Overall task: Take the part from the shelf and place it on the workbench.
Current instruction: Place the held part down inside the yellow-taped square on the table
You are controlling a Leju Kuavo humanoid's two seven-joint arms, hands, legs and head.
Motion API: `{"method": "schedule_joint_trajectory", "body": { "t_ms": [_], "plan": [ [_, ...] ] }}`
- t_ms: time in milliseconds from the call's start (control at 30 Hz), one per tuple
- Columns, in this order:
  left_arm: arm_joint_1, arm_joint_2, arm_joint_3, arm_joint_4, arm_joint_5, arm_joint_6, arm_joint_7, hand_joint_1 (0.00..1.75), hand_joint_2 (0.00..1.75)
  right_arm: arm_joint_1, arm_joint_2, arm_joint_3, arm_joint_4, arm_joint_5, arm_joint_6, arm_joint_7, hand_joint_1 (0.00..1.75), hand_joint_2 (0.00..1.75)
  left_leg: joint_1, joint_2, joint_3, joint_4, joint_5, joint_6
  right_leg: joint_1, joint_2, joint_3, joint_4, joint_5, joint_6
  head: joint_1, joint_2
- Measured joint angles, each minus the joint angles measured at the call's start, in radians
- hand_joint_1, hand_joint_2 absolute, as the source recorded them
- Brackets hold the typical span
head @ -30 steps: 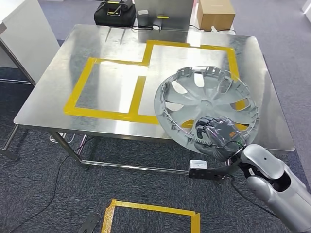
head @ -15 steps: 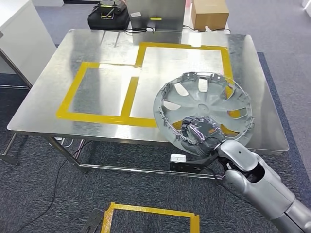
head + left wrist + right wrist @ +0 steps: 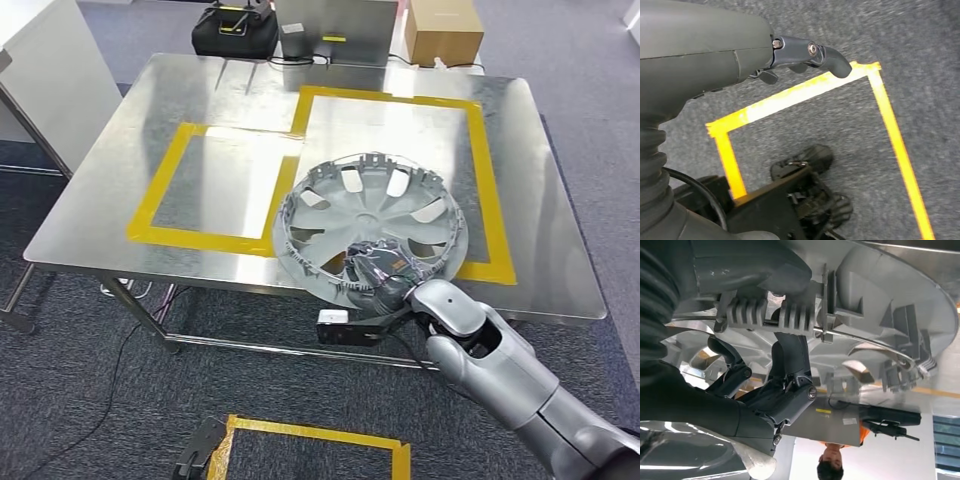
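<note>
The right hand (image 3: 383,270) holds the part (image 3: 370,225), a big grey wheel cover. Its fingers (image 3: 791,357) are curled around the cover's near rim and pinch it tight. A second ago the cover hung farther to the right, over the right edge of the big yellow tape square (image 3: 392,175). Now the arm has swung it left and lower, so it sits over the near corner of that square on the workbench (image 3: 113,190). From the fingers, most of the cover stretches away over the table top. I think this means the setting-down step is almost here, but I cannot tell if the cover touches the table yet.

The left hand (image 3: 810,52) hangs down by the floor. Its fingers hold nothing and look loosely apart.

Counting: 1 wheel cover, 1 workbench, 2 yellow squares on the table, 1 more yellow square (image 3: 317,450) on the floor, 1 brown box (image 3: 444,28) and 1 black case (image 3: 235,30) behind the table.
</note>
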Motion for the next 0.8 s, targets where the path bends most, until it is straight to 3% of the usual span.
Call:
{"method": "schedule_joint_trajectory", "body": {
  "t_ms": [67,200,267,333,367,400,433,533,600,667,733,767,800],
  "plan": [
    [-0.002,0.0,-0.006,0.0,0.005,0.0,-0.01,0.0,1.75,-0.003,0.023,0.005,0.034,0.008,-0.022,-0.004,1.75,1.75,-0.003,0.0,-0.003,0.006,-0.003,-0.009,0.002,0.001,0.046,-0.09,0.023,-0.005,0.0,0.0],
    [0.002,0.0,-0.017,0.0,0.015,-0.004,-0.019,0.0,1.75,0.0,0.054,0.017,0.086,0.017,-0.053,-0.008,1.75,1.75,-0.002,0.001,-0.011,0.019,-0.011,-0.026,0.003,0.001,0.054,-0.1,0.019,-0.029,-0.002,0.0],
    [-0.001,0.001,-0.021,0.0,0.022,-0.016,-0.018,0.0,1.75,-0.002,0.066,0.017,0.104,0.02,-0.053,-0.006,1.75,1.75,0.0,0.003,-0.041,0.089,-0.053,-0.036,0.0,-0.001,0.058,-0.103,0.02,-0.041,-0.004,0.0],
    [-0.003,0.001,-0.023,0.0,0.029,-0.031,-0.018,0.0,1.75,-0.002,0.08,0.018,0.123,0.023,-0.052,-0.005,1.75,1.75,0.001,0.003,-0.103,0.225,-0.112,-0.042,0.001,-0.001,0.059,-0.103,0.019,-0.046,-0.004,0.0],
    [-0.002,0.002,-0.024,0.0,0.033,-0.035,-0.02,0.0,1.75,-0.002,0.087,0.02,0.133,0.026,-0.051,-0.004,1.75,1.75,0.001,0.003,-0.129,0.277,-0.127,-0.042,0.002,-0.001,0.06,-0.103,0.019,-0.047,-0.004,0.0],
    [-0.002,0.002,-0.025,0.0,0.036,-0.037,-0.022,0.0,1.75,-0.002,0.092,0.021,0.143,0.028,-0.05,-0.004,1.75,1.75,0.001,0.003,-0.142,0.3,-0.124,-0.041,0.002,0.0,0.062,-0.103,0.018,-0.048,-0.004,0.0],
    [-0.002,0.002,-0.027,0.0,0.038,-0.039,-0.022,0.0,1.75,-0.002,0.096,0.022,0.151,0.029,-0.05,-0.002,1.75,1.75,0.001,0.003,-0.135,0.279,-0.1,-0.039,0.003,0.001,0.064,-0.103,0.017,-0.049,-0.004,0.0],
    [-0.007,0.004,-0.035,-0.001,0.042,-0.057,-0.012,0.0,1.75,-0.003,0.108,0.021,0.168,0.034,-0.05,0.004,1.75,1.75,-0.002,0.003,-0.047,0.086,-0.001,-0.023,0.006,0.005,0.071,-0.103,0.013,-0.046,-0.004,0.0],
    [-0.014,0.006,-0.041,-0.002,0.048,-0.074,-0.008,0.0,1.75,-0.004,0.114,0.02,0.181,0.041,-0.05,0.007,0.87,0.87,-0.006,0.003,-0.017,0.019,0.01,-0.016,0.008,0.007,0.069,-0.102,0.012,-0.039,-0.003,0.0],
    [-0.018,0.006,-0.046,-0.003,0.056,-0.095,-0.003,0.0,1.75,-0.005,0.119,0.017,0.193,0.047,-0.051,0.009,0.0,0.0,-0.006,0.004,-0.012,0.007,0.007,-0.012,0.008,0.006,0.066,-0.105,0.013,-0.028,-0.003,0.0],
    [-0.021,0.007,-0.05,-0.005,0.065,-0.11,0.0,0.0,1.75,-0.007,0.121,0.011,0.201,0.051,-0.054,0.01,0.0,0.0,-0.001,0.004,-0.006,-0.004,0.013,-0.005,0.008,0.006,0.055,-0.086,-0.005,-0.018,-0.002,0.0],
    [-0.022,0.007,-0.052,-0.006,0.069,-0.108,-0.003,0.0,1.75,-0.009,0.122,0.007,0.205,0.053,-0.058,0.01,0.0,0.0,0.002,0.005,-0.003,-0.01,0.015,-0.001,0.008,0.005,0.037,-0.049,-0.027,-0.014,0.0,0.0],
    [-0.023,0.007,-0.053,-0.006,0.074,-0.099,-0.009,0.0,1.31,-0.008,0.122,0.002,0.207,0.053,-0.062,0.011,0.0,0.0,0.002,0.005,-0.002,-0.011,0.016,0.001,0.007,0.005,0.009,0.01,-0.057,-0.01,0.001,0.0]
  ]
}}
